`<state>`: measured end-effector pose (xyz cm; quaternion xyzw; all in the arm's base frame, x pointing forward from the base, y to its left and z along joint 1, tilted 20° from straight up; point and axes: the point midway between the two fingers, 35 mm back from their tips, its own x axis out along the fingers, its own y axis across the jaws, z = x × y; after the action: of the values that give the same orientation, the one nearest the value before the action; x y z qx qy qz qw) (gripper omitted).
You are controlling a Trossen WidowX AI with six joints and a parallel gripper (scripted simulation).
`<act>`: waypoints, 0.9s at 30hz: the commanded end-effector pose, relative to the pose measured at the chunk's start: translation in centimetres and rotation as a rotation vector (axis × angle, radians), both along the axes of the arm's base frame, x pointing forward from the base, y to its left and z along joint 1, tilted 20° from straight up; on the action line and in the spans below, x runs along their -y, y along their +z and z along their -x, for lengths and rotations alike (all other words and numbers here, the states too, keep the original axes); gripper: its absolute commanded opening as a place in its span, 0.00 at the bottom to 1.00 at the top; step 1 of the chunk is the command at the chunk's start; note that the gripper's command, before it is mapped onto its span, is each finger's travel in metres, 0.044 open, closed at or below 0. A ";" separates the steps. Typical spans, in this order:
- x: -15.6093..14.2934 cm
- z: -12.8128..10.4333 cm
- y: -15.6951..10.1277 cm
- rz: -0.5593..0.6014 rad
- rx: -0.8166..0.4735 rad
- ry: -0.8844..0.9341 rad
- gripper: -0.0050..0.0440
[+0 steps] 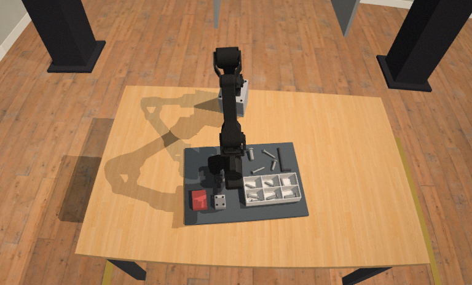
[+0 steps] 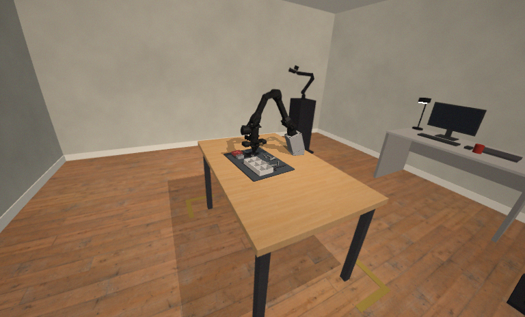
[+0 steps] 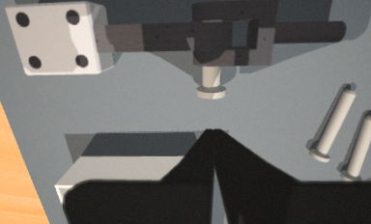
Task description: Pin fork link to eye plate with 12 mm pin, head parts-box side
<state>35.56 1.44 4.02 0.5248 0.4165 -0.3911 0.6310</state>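
The eye plate [image 1: 219, 201] [image 3: 54, 38] is a pale block with four dark holes, its dark eye bar running to the fork. The dark fork link [image 3: 265, 49] surrounds the bar's end, with its round rod pointing right in the wrist view. A pale pin [image 3: 211, 92] sits in the fork's near cheek, on the parts-box side. Its head stands off the cheek with a short length of shank showing. How deep it reaches inside is hidden. My gripper [image 2: 253, 153] [image 3: 213, 136] is shut and empty, its tips on the head's side, a little apart from the head in the wrist view.
The white parts box [image 1: 273, 203] [image 2: 258, 167] [image 3: 130, 167] holds several pins in its compartments. Loose pins [image 1: 251, 154] [image 3: 336, 122] and a dark L-shaped key [image 1: 281, 160] lie on the mat [image 1: 208, 217]. A red block [image 1: 199, 199] [image 2: 236, 153] stands beside the eye plate.
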 end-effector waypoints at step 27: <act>0.2 -1.1 -2.7 0.000 0.003 0.001 0.00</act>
<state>36.41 1.28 1.53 0.5248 0.4163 -0.3929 0.6300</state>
